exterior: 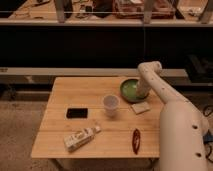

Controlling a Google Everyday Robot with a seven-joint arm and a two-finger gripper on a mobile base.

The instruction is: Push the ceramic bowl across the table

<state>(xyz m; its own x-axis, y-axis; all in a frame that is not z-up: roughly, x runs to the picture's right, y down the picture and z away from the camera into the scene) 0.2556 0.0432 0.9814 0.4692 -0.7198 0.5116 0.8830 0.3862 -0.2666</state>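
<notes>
A round green ceramic bowl (130, 90) sat near the far right corner of the light wooden table (75, 95). The robot's white arm (170, 107) reached down over the table's right edge, and its gripper (142, 94) sat at the bowl's right rim, apparently touching it. A translucent plastic cup (111, 105) stood just left of the bowl.

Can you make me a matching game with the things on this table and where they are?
Things:
1. ceramic bowl
2. plastic cup
3. black phone
4. red object

Places:
A. near the table's front edge
B. middle of the table
C. far right, where the arm comes down; the pincer is at its right rim
D. left of the cup

Pairs: 1-C, 2-B, 3-D, 4-A
</notes>
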